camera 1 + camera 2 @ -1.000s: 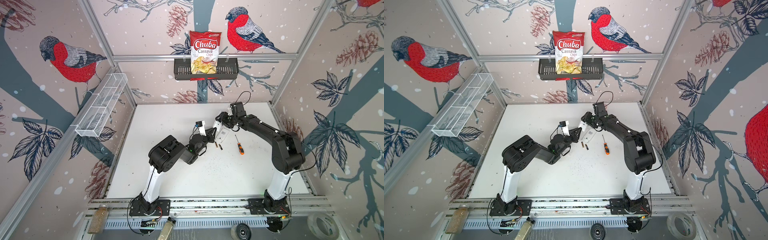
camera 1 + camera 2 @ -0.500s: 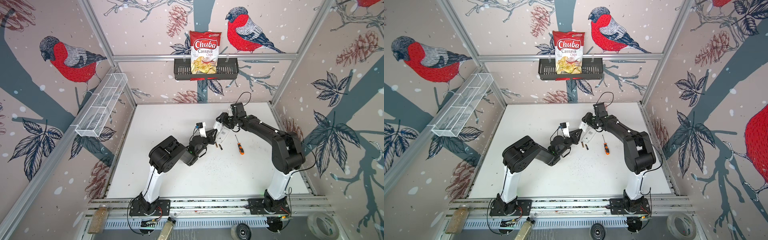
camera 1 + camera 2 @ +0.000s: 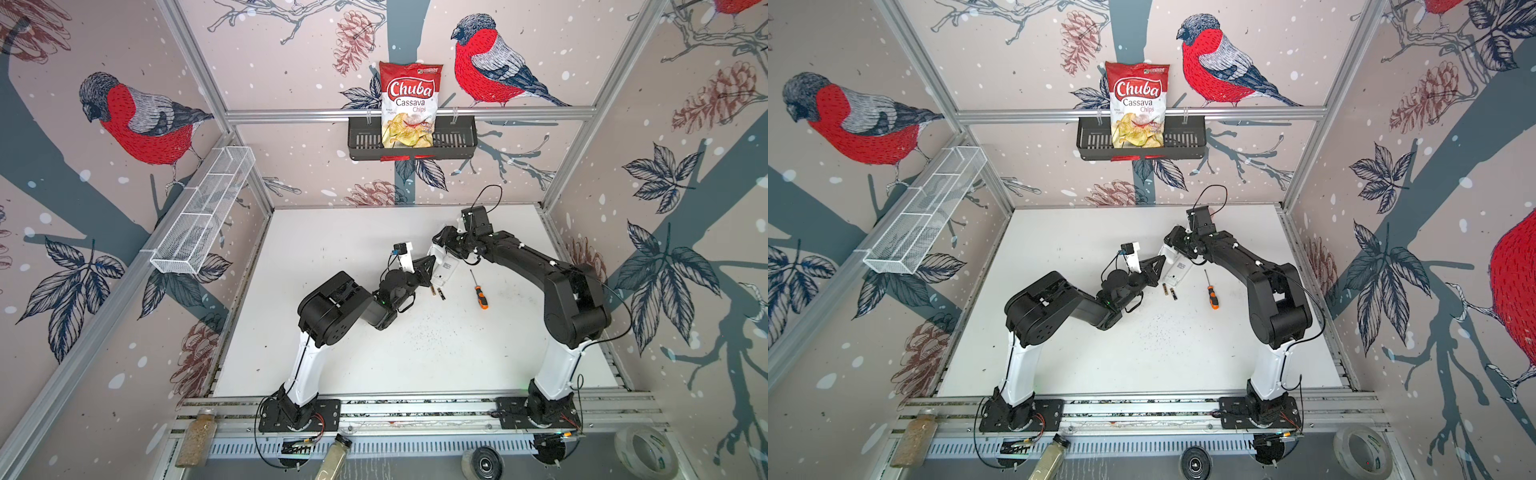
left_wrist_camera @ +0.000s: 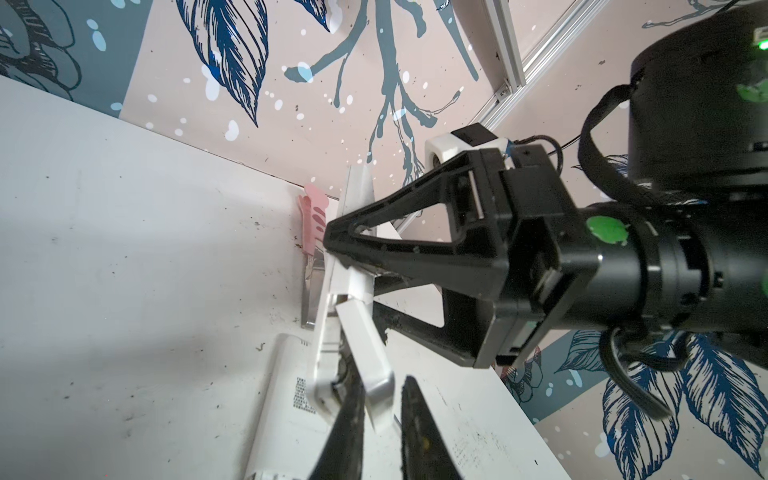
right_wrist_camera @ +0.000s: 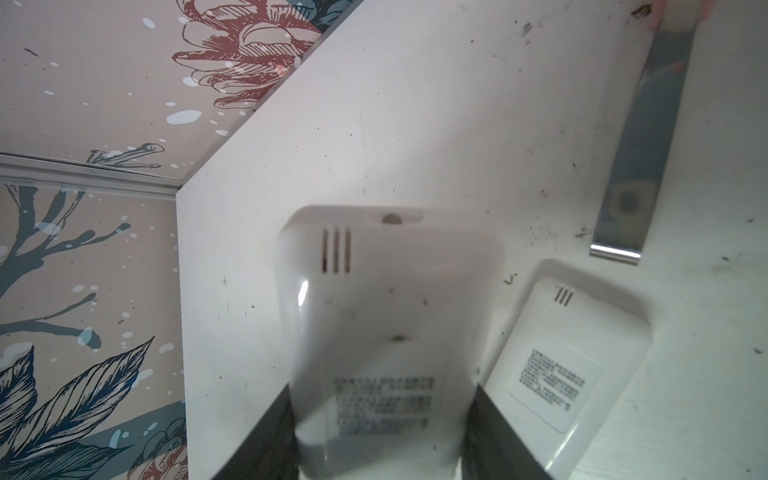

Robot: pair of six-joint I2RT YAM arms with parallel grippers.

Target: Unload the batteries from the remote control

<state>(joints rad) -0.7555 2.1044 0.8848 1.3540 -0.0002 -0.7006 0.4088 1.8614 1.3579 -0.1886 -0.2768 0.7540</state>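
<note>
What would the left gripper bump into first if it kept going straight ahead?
Probably the white remote that the right gripper holds; the left gripper's tips sit right at its loose back cover.

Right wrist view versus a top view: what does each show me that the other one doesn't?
Only the right wrist view shows the slots in the white remote's back and a shiny metal strip. Only a top view shows two batteries, the screwdriver and the chip bag. Both show the right gripper clamped on that remote, with a second remote lying on the table.
</note>
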